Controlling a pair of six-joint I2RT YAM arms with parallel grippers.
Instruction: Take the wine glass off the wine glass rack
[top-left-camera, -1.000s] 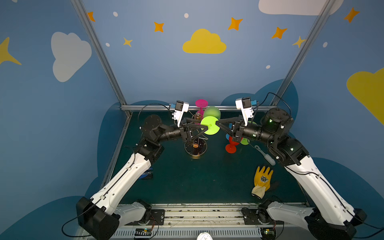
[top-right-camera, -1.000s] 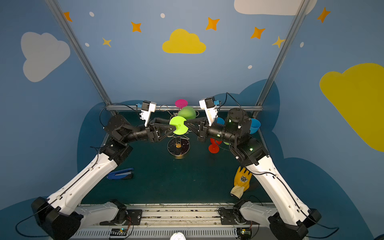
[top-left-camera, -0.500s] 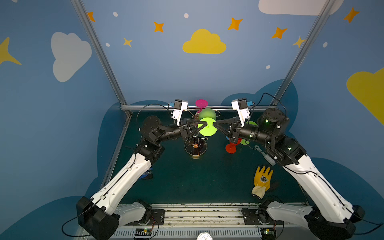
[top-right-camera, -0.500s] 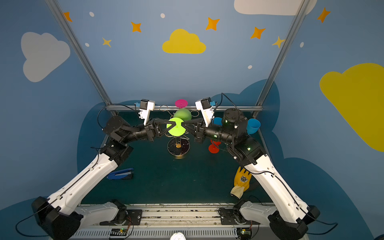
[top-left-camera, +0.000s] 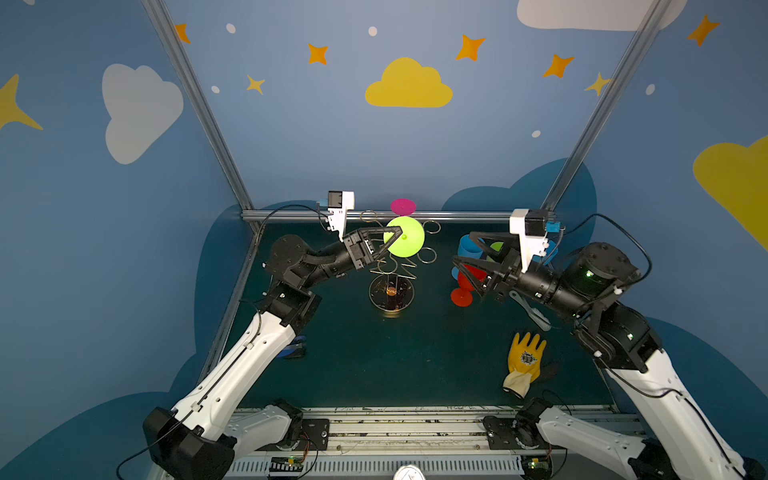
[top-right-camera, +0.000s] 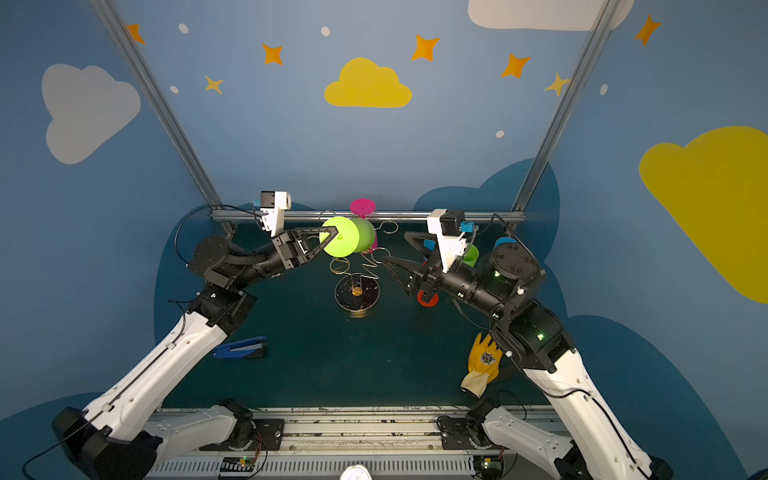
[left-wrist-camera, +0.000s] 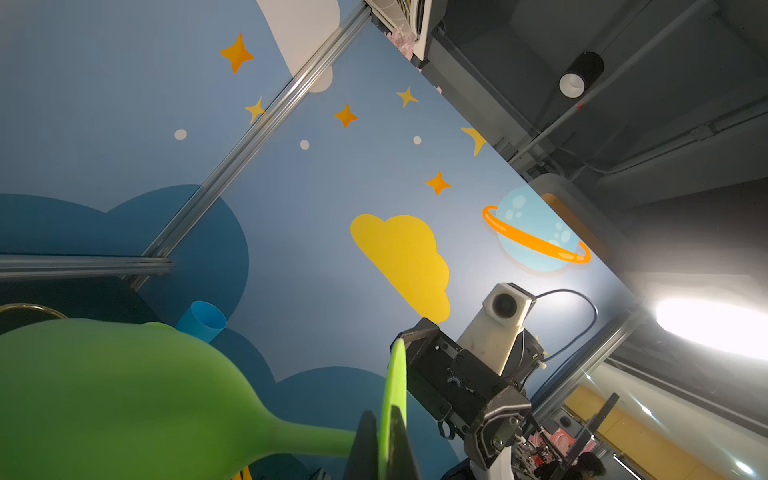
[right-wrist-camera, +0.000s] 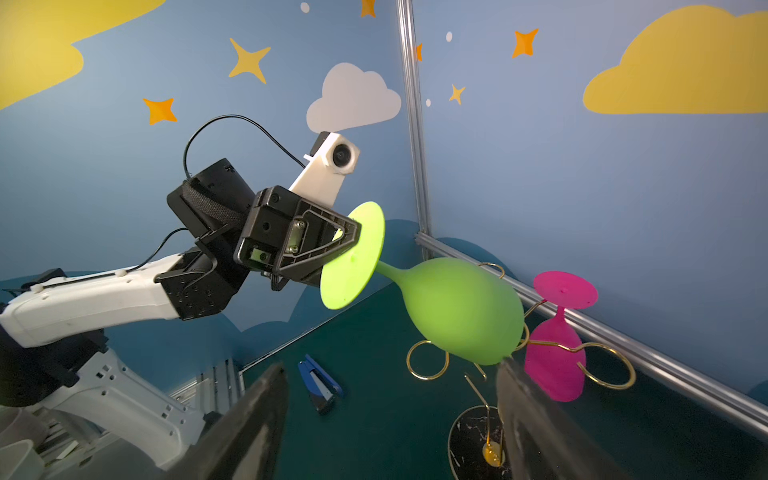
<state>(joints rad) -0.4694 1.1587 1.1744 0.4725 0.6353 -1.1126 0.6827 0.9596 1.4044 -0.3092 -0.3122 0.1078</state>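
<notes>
The green wine glass (top-left-camera: 409, 241) lies nearly level over the top of the wine glass rack (top-left-camera: 391, 293), a gold wire stand on a round dark base. My left gripper (top-left-camera: 397, 235) is shut on the edge of the glass's round foot (right-wrist-camera: 353, 262). In the left wrist view the foot (left-wrist-camera: 395, 386) sits edge-on between the closed fingers. The bowl (right-wrist-camera: 461, 311) hangs close to the wire loops (right-wrist-camera: 428, 359). My right gripper (top-left-camera: 465, 253) stands open to the right of the rack, holding nothing. A pink wine glass (right-wrist-camera: 555, 357) hangs upside down on the rack's far side.
At the right back stand a red glass (top-left-camera: 467, 286), a blue cup (top-left-camera: 469, 245) and a green cup (top-right-camera: 471, 253). A yellow glove (top-left-camera: 525, 359) and a white brush (top-left-camera: 532, 309) lie at the right. A blue stapler (top-right-camera: 243, 348) lies front left. A metal rail (top-left-camera: 457, 216) runs along the back.
My left gripper has closed on the green glass's foot. My right gripper has let go, opened wide and drawn back to the right, away from the rack.
</notes>
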